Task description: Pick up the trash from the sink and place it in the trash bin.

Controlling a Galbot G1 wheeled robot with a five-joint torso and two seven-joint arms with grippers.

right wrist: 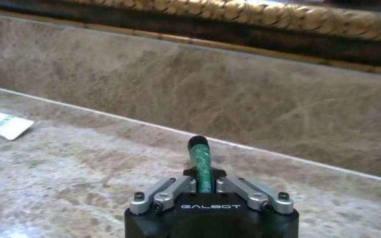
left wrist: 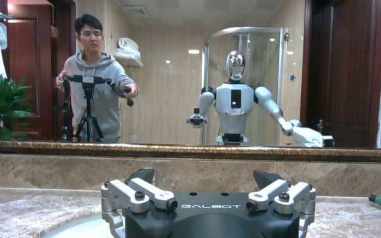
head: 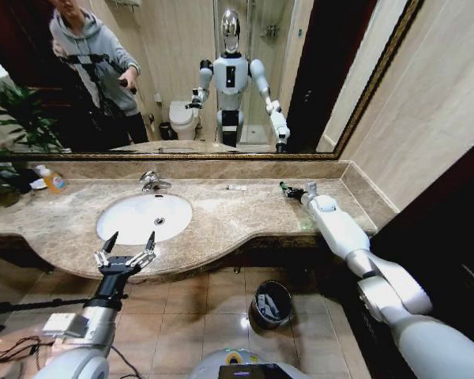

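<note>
1. Pincer of the right arm (head: 287,188) sat right of centre in the head view, over the beige marble tabletop (head: 237,217), clamped on a tiny green tube with a dark cap (right wrist: 200,163).
2. Left pincer (head: 126,246) hung lower left, before the tabletop's front edge, its fingers spread apart and holding nothing.
3. White oval porcelain sink (head: 144,217) lay left of centre, its basin bare.
4. Small white packet (head: 236,187) lay on the tabletop near the mirror.
5. Round dark metal trash bin (head: 271,303) stood on the floor, lower centre.
</note>
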